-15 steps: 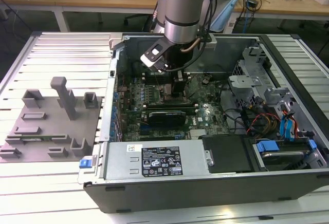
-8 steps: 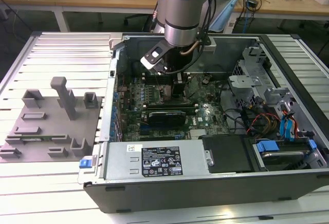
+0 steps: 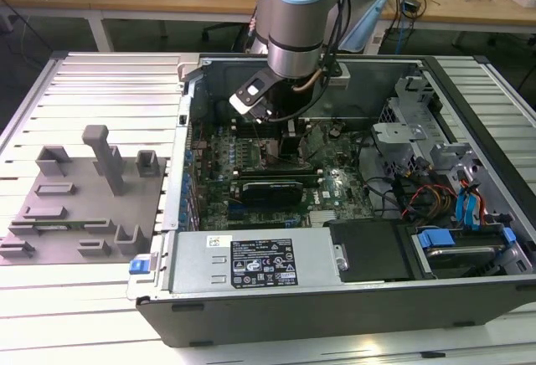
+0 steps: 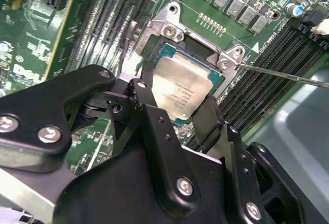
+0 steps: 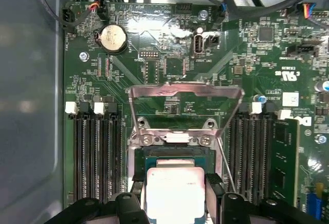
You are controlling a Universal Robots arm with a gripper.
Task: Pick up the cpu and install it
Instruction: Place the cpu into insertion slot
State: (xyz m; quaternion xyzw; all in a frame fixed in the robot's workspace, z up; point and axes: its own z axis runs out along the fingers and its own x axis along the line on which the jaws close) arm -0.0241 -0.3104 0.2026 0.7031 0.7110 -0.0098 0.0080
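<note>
Second wrist view, cpu (image 4: pixel 182 86) clamped by the gripper (image 4: pixel 174 98) on two sides, at the open socket frame (image 4: pixel 165 28), in the motherboard's (image 4: pixel 31 39) middle.

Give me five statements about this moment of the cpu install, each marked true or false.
1. The gripper has a finger on each of two opposite sides of the cpu. True.
2. The metal load plate is closed over the cpu. False: it is swung open and lies clear of the chip.
3. The cpu lies on a grey fixture outside the case. False: it is between the fingers, over the green motherboard.
4. A round coin battery sits on the motherboard. True.
5. In the exterior view the arm reaches down into the open computer case. True.
</note>
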